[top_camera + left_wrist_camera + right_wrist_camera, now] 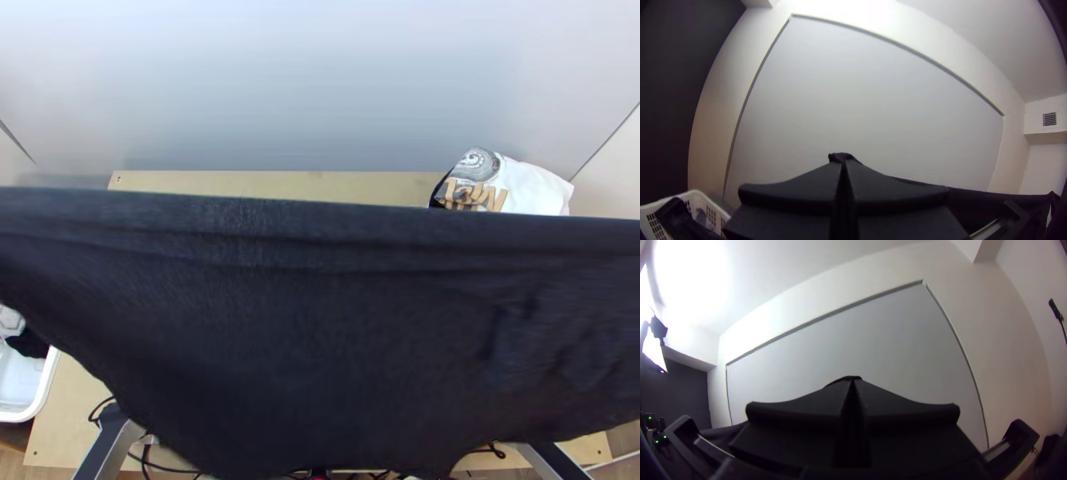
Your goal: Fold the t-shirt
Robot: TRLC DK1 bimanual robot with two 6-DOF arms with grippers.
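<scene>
Two grippers share one load: we log the left gripper [842, 162] and the right gripper [852, 379], each with its tips brought together on a pinch of the dark t-shirt [320, 344]. The garment is suspended above the wooden table [280, 186], its upper edge nearly straight from side to side, its body sagging toward the table's near edge. We cannot tell which part of it either grip has.

Handling, our estimate: light, soft, limp, not fragile; a shallow pinch may slip if the pull is uneven. We would hold it near both ends of the upper edge and lower the loose part first, so that it lies flat before folding.

Containers: a white basket [48, 386] at the table's left edge, toward the near corner, with black cloth [29, 344] inside. Toward the far right corner, a white printed item; whether it is a container at all is unreadable to us.
</scene>
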